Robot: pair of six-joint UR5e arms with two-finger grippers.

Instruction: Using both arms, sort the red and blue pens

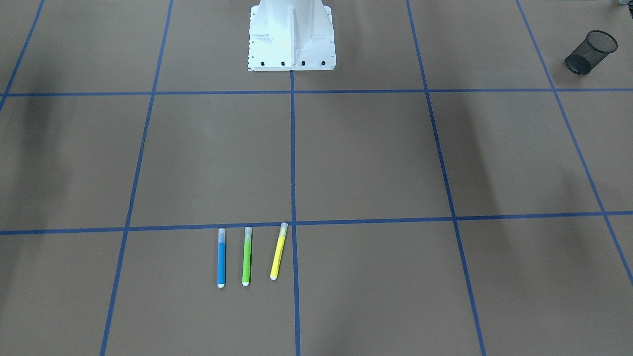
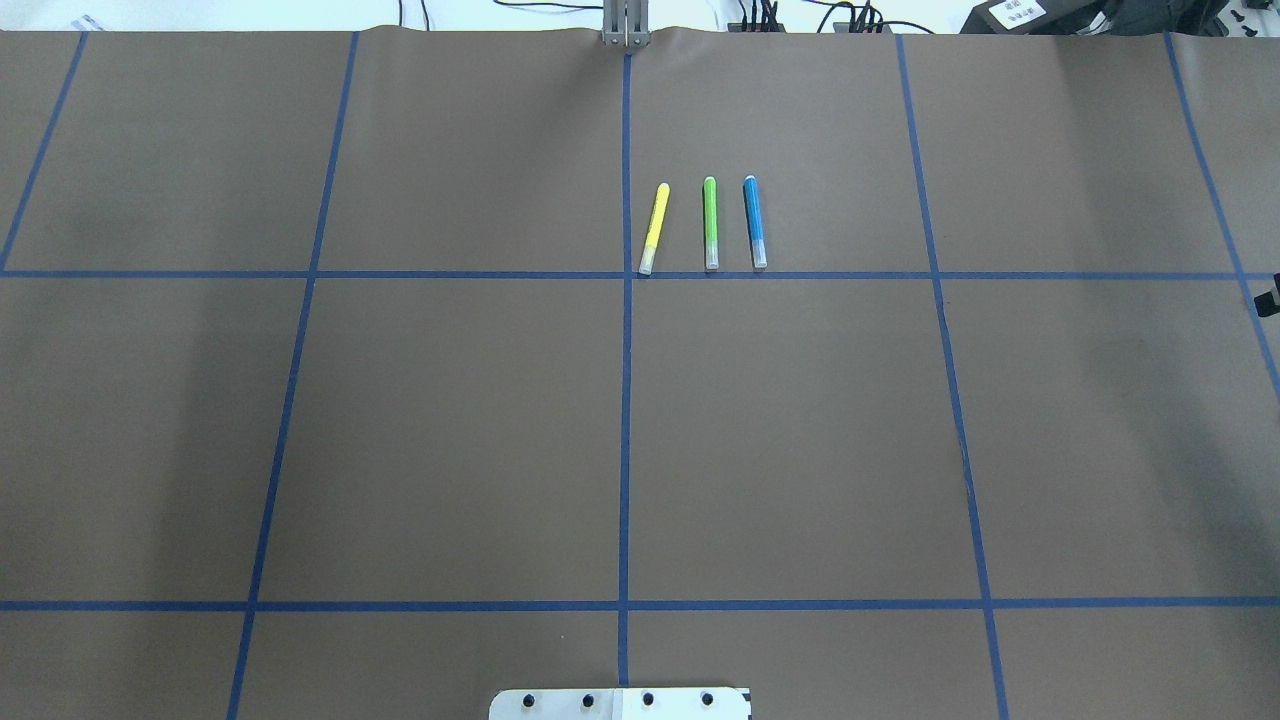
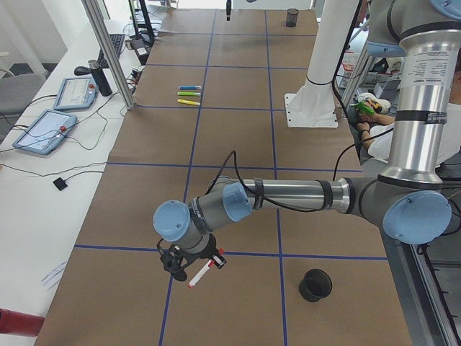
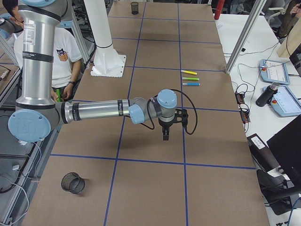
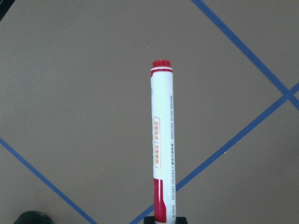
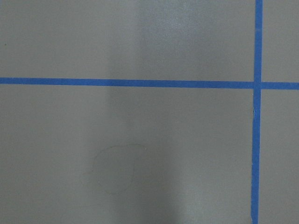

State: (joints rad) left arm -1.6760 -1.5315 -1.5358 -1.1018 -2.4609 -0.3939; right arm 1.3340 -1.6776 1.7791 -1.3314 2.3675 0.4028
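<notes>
The blue pen (image 1: pixel 221 262), a slim, smooth barrel with a frosted cap, lay flat on the matte brown-paper desk (image 2: pixel 450 430). It was parallel to a green marker (image 1: pixel 246 257) just beside it, cap toward the robot's base. Only the left-side and left wrist views caught the red pen (image 5: pixel 162 140) — glossy white, clamped at its capped end in the left hand (image 3: pixel 193 264), red tail pointing outward. The right hand (image 4: pixel 166 133), holding nothing, showed only from the side — apart or together, I could not tell.

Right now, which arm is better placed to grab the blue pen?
Likely right: the blue pen lies on its half, the right claw shows nothing held; the left claw grips the red pen.
</notes>
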